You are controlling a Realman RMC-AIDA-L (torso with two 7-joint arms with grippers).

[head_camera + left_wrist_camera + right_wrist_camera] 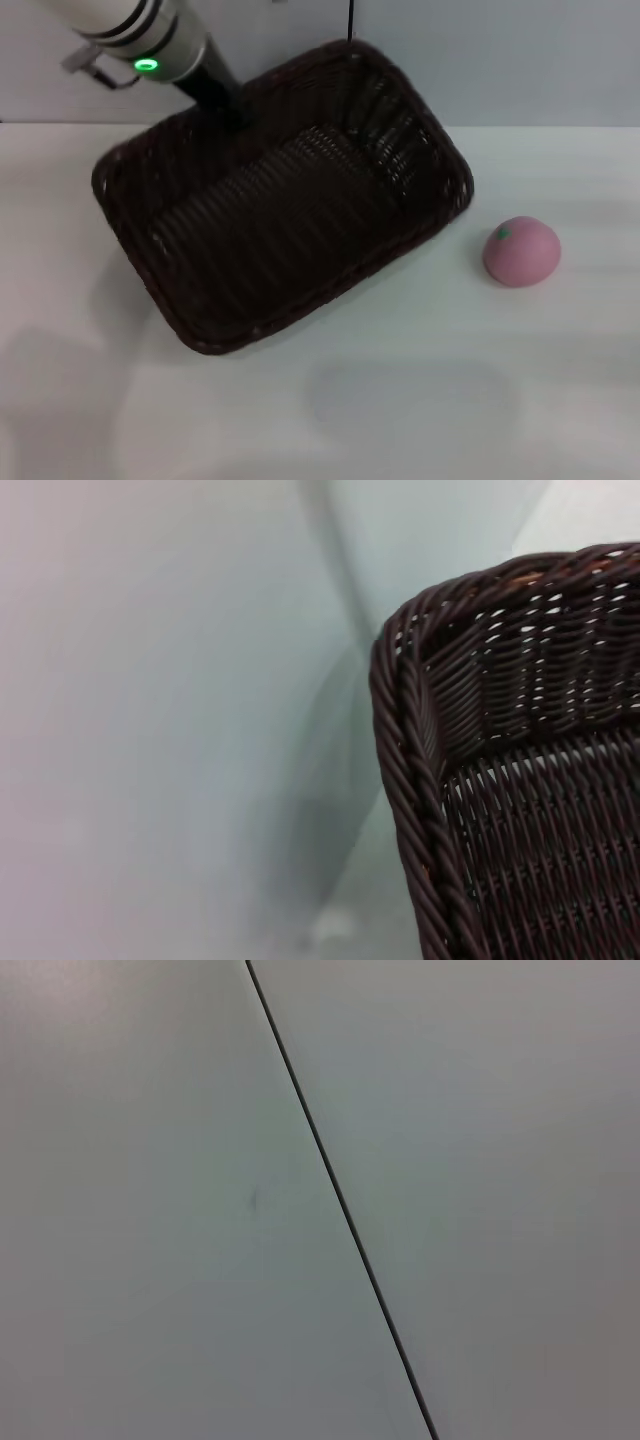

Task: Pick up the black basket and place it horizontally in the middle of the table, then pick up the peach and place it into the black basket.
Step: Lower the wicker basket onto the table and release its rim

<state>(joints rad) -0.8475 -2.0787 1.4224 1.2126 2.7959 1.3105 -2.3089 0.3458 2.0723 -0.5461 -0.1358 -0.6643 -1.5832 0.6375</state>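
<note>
The black basket [280,200] is large, dark woven wicker, turned diagonally over the white table [400,400], and looks raised, with a faint shadow below it. My left arm comes in from the upper left, and the left gripper [224,104] is shut on the basket's far rim. The left wrist view shows one basket corner and its braided rim [420,780] close up. The pink peach [521,251] sits on the table just right of the basket, apart from it. My right gripper is out of view; its wrist view shows only a plain surface with a dark seam.
A pale wall [520,60] runs behind the table's back edge. Bare white tabletop lies in front of the basket and around the peach.
</note>
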